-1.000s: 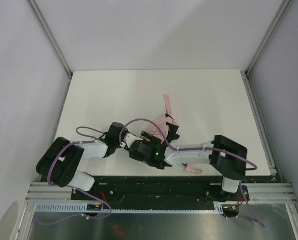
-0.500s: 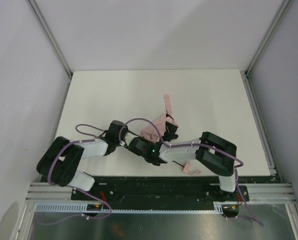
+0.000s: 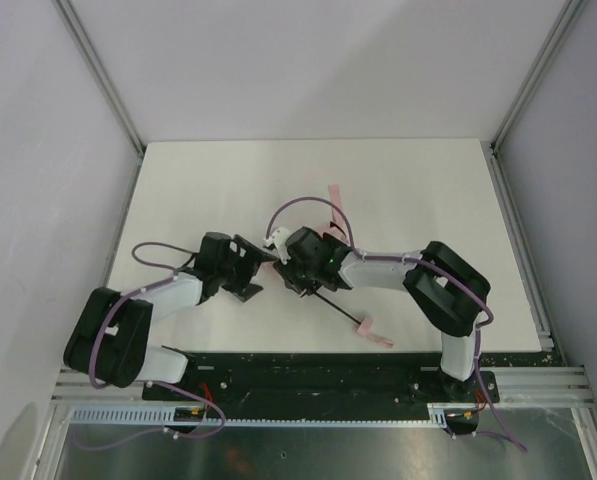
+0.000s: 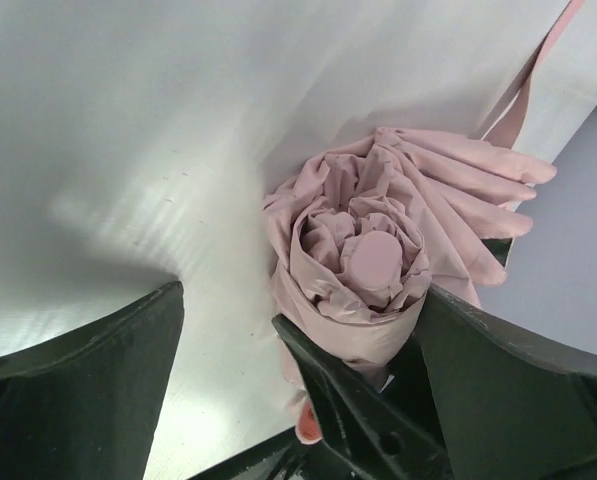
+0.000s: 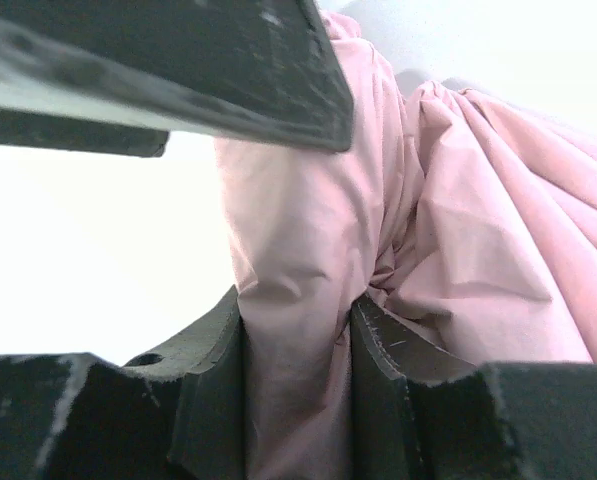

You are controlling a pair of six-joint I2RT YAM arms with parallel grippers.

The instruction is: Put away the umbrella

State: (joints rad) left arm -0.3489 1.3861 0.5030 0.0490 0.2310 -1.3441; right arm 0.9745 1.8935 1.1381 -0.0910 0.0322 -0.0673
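The umbrella's pale pink canopy (image 4: pixel 378 255) is a rolled bundle seen end-on in the left wrist view. My right gripper (image 5: pixel 298 385) is shut on a fold of that fabric (image 5: pixel 298 250). From above, the right gripper (image 3: pixel 284 266) hides most of the canopy. The thin black shaft (image 3: pixel 336 306) runs out to the small pink handle (image 3: pixel 374 334) near the table's front edge, and a pink strap (image 3: pixel 335 203) trails away behind. My left gripper (image 3: pixel 248 268) stands open just left of the bundle, its fingers (image 4: pixel 78 400) wide apart and gripping nothing.
The white table (image 3: pixel 198 180) is walled by grey panels with metal posts at the back corners. The two grippers sit very close together at the table's middle front. The arm bases and a metal rail (image 3: pixel 318 385) line the near edge.
The left gripper has opened, let go of the umbrella and drawn back to the left. The right gripper has closed on the fabric, moved down and turned.
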